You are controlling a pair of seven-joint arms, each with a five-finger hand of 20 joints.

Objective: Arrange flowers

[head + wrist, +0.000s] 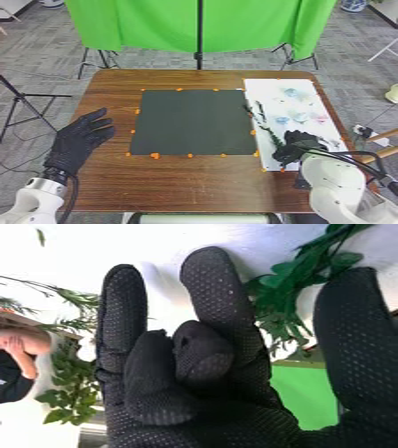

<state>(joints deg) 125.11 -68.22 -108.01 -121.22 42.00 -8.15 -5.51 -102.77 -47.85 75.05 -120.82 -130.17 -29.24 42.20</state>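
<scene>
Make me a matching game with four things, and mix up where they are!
Things:
1. Left hand
2. Green leafy stems
3. Dark square mat
4. Bright green cloth

Places:
A. Hanging beyond the far edge of the wooden table
B. On the white sheet, by the right hand
C. To the left of the dark square mat
D. In the middle, with orange marks around it

Right pairs: 1-C, 2-B, 3-D, 4-A
</scene>
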